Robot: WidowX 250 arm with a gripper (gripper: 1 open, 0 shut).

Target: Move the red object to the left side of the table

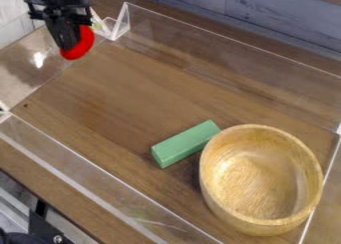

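The red object [78, 43], a small rounded bright-red toy, hangs in my gripper [71, 33] above the far left part of the brown wood-grain table [120, 99]. The black gripper comes down from the top left of the view, shut on the toy's upper part. The toy's lower half shows below the fingers and is clear of the tabletop. Its green top shows just right of the fingers.
A green rectangular block [184, 143] lies near the table's middle right. A large wooden bowl [261, 178] stands at the front right, close to the block. Low clear acrylic walls [118, 24] run round the table's edges, one just right of the gripper.
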